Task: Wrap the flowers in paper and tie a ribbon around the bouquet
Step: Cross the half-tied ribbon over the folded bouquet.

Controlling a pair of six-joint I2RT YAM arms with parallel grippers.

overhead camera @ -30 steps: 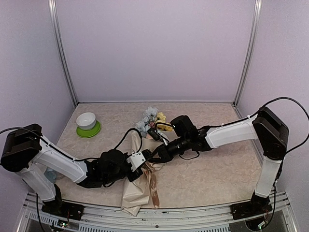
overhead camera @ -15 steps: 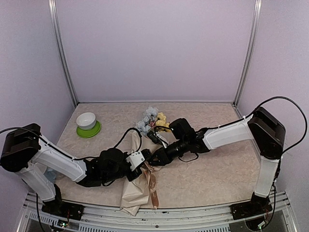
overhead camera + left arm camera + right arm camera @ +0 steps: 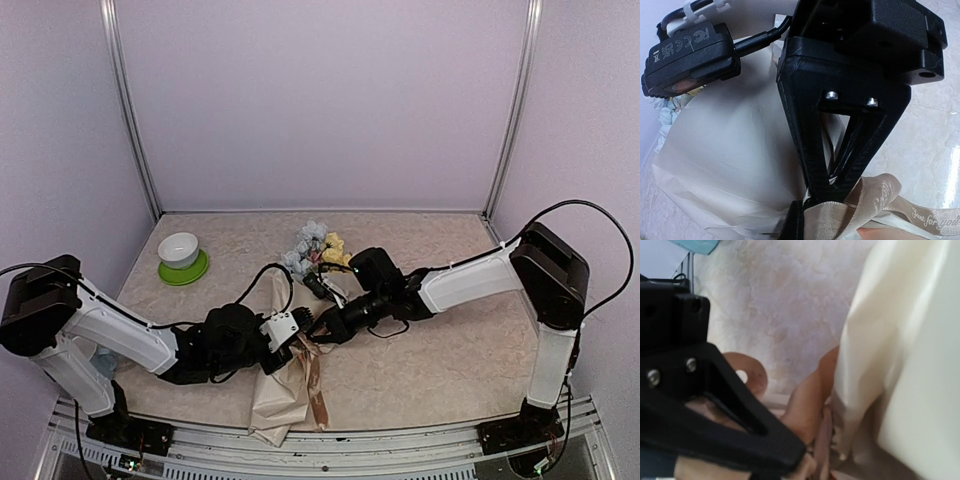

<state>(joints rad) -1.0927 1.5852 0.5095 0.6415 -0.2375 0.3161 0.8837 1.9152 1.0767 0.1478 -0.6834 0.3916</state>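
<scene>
The bouquet (image 3: 290, 380) lies on the marbled surface (image 3: 440, 370) in the lower middle of the overhead view. Its paper (image 3: 268, 405) cone runs from the bottom edge up toward the flowers (image 3: 314, 244), whose blue, white and yellow blooms sit at the centre of the frame. The ribbon (image 3: 318, 390) trails down the right side of the paper. Both arms meet low over the middle of the cone. The left gripper (image 3: 801, 209) has its jaws closed tight on the ribbon, which comes out from the tips at the bottom of its wrist view and runs off to the lower right. The right gripper (image 3: 321, 334) sits just beside it, jaws fully closed. Its own view shows ribbon loops against the tip, but whether any ribbon is pinched between them is unclear. A white bowl (image 3: 179, 246) on a green plate (image 3: 185, 272) stands at the left, well apart.
</scene>
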